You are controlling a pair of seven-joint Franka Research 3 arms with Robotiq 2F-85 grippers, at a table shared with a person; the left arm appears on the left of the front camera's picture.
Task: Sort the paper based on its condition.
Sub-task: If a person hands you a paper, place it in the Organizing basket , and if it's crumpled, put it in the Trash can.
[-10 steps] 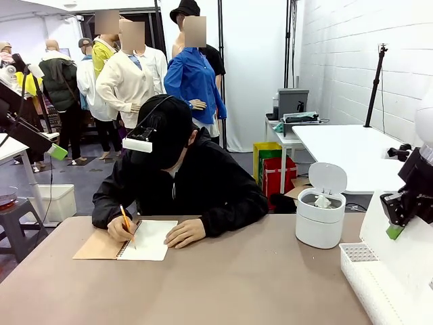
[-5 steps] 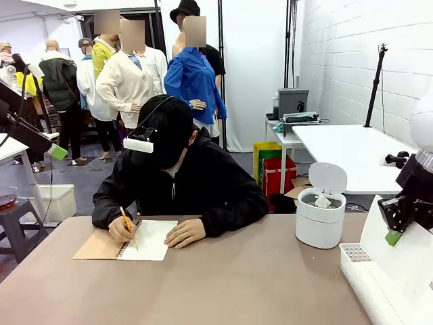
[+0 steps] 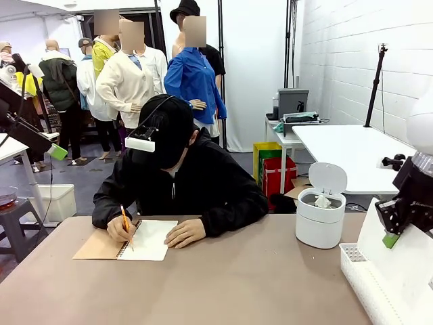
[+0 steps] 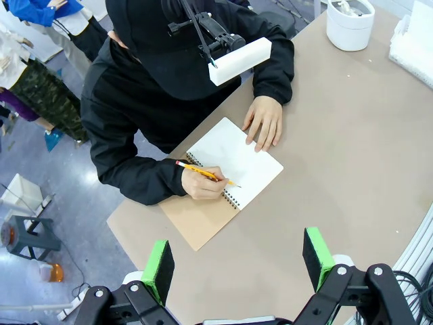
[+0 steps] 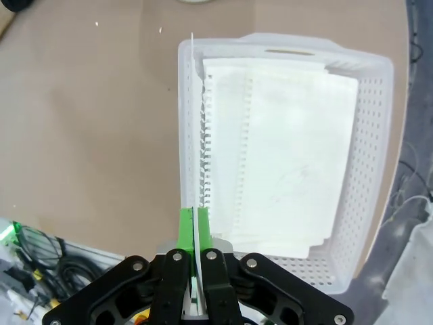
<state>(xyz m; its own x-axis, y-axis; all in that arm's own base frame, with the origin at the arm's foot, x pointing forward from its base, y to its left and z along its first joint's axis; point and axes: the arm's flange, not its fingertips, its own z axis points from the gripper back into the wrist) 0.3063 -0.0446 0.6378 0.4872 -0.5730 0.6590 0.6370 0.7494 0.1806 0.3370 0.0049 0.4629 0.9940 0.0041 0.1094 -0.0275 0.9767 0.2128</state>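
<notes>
My right gripper is shut on a white sheet of paper, seen edge-on and hanging over the left rim of the white lattice basket. More flat white sheets lie inside the basket. In the front view the right gripper holds the sheet at the table's right edge, above the basket. My left gripper hangs open high above the table. Below it, a person writes with a pencil in a spiral notebook.
A white bin with its lid up stands at the far right of the table, with crumpled paper inside. The person's arms and the notebook take up the far left. The brown tabletop in the middle is bare.
My right gripper has sunk slightly and drifted left with the sheet in it. The person keeps writing.
</notes>
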